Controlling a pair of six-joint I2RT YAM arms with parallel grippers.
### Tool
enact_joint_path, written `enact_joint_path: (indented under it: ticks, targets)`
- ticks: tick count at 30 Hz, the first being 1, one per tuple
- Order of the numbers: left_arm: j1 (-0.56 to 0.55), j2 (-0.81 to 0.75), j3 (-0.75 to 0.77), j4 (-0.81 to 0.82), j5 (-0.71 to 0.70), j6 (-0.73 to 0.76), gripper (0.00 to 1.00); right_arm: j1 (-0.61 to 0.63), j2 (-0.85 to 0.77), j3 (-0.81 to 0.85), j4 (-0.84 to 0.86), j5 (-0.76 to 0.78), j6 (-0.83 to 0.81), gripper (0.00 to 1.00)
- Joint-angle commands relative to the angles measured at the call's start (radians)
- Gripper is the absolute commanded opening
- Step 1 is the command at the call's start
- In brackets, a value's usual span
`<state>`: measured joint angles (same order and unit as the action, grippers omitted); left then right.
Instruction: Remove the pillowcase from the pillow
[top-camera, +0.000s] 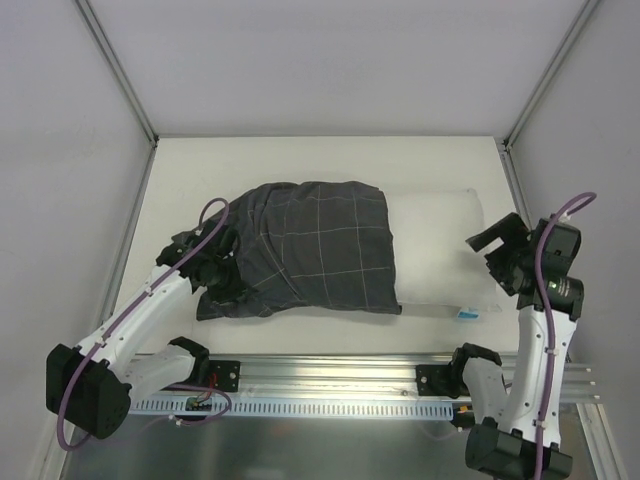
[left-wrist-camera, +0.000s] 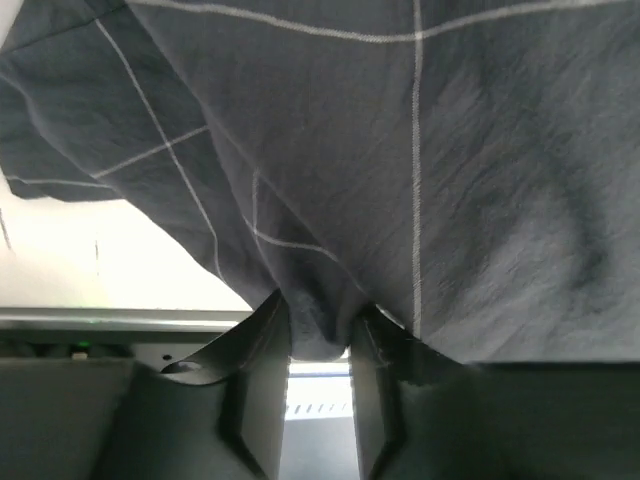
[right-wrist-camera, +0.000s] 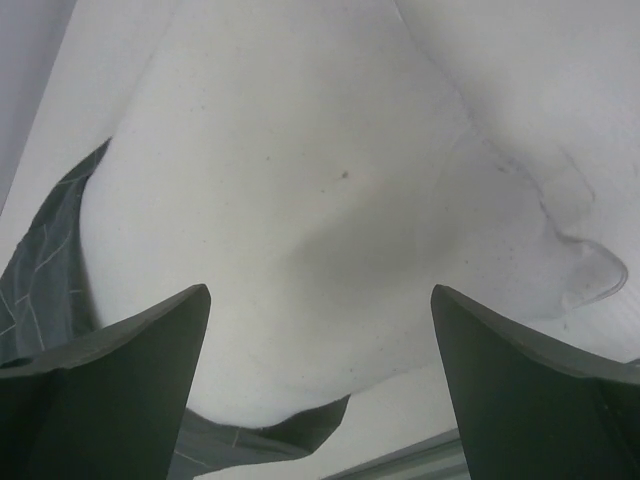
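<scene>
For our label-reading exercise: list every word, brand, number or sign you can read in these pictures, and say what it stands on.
No text can be read in any view.
The small label at the near edge of the white pillow: bluish, too small to read.
The pillowcase: only a light grid pattern, no lettering.

The left arm (top-camera: 140, 310) stretches low and forward from its base, and the left gripper (left-wrist-camera: 320, 335) has its fingers pinched close on a fold of the pillowcase (left-wrist-camera: 450, 150). The right arm (top-camera: 535, 345) rises bent, wrist turned inward. The right gripper (right-wrist-camera: 320, 292) has its fingers spread wide, gripping nothing.
</scene>
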<state>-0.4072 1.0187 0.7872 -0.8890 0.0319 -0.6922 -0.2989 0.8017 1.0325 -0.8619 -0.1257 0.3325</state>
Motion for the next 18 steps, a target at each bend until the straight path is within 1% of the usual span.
enact_joint_path:
  ticks: [1, 2, 3, 5, 7, 9, 11, 12, 13, 14, 15, 16, 17, 18]
  targets:
    - [-0.005, 0.011, -0.014, 0.047, -0.005, -0.010, 0.07, 0.044, -0.085, -0.188, -0.008, -0.123, 0.141, 0.96]
    - [-0.005, 0.011, -0.014, 0.054, 0.020, -0.010, 0.00, 0.064, -0.107, -0.234, 0.007, -0.123, 0.173, 0.96]
    - [-0.007, 0.011, -0.013, 0.058, 0.028, -0.012, 0.00, 0.082, -0.125, -0.279, 0.024, -0.124, 0.236, 0.96]
    - [-0.005, -0.002, -0.003, 0.061, 0.039, -0.015, 0.00, 0.136, -0.159, -0.372, 0.076, -0.141, 0.292, 0.96]
    - [-0.007, -0.011, 0.003, 0.061, 0.039, -0.021, 0.00, 0.180, -0.160, -0.406, 0.133, -0.140, 0.339, 0.96]
    - [-0.007, -0.023, 0.012, 0.059, 0.039, -0.024, 0.00, 0.201, -0.135, -0.433, 0.165, -0.121, 0.352, 0.96]
    - [-0.005, -0.031, 0.015, 0.059, 0.039, -0.032, 0.00, 0.211, -0.101, -0.454, 0.259, -0.101, 0.359, 0.97]
    - [-0.005, -0.034, 0.021, 0.061, 0.042, -0.038, 0.00, 0.211, -0.060, -0.465, 0.294, -0.094, 0.362, 0.99]
    - [-0.005, -0.037, 0.026, 0.059, 0.042, -0.040, 0.00, 0.211, -0.038, -0.463, 0.361, -0.092, 0.356, 0.87]
    - [-0.007, -0.046, 0.044, 0.056, 0.037, -0.033, 0.00, 0.211, 0.008, -0.451, 0.377, -0.089, 0.352, 0.69]
    - [-0.005, -0.054, 0.058, 0.048, 0.028, -0.029, 0.00, 0.210, 0.026, -0.395, 0.379, -0.085, 0.350, 0.38]
    - [-0.005, -0.061, 0.078, 0.036, -0.005, -0.024, 0.00, 0.205, 0.042, -0.353, 0.374, -0.081, 0.347, 0.01]
    - [-0.004, -0.075, 0.101, 0.018, -0.026, -0.020, 0.00, 0.199, 0.053, -0.310, 0.371, -0.080, 0.336, 0.01]
    - [0.001, -0.077, 0.165, -0.005, -0.068, -0.003, 0.00, 0.193, 0.059, -0.261, 0.365, -0.080, 0.333, 0.01]
